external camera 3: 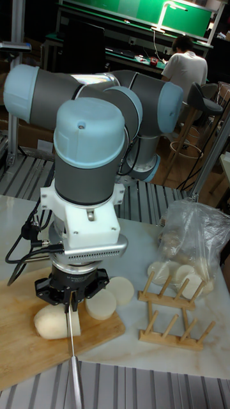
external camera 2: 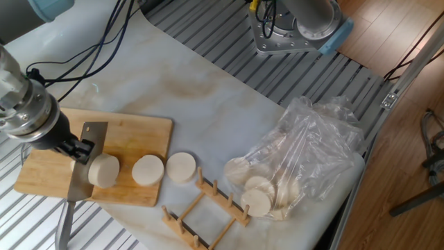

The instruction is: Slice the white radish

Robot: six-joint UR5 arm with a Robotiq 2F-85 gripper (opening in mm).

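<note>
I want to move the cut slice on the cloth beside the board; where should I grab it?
Take the slice by its round edge, coming straight down from above; it lies flat, with the wooden rack close on its right.

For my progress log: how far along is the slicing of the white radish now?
Done: two cut discs lie by the board's right edge. In hand: the gripper holds the knife, its blade at the white radish. Left: a thick piece remains uncut on the board.
</note>
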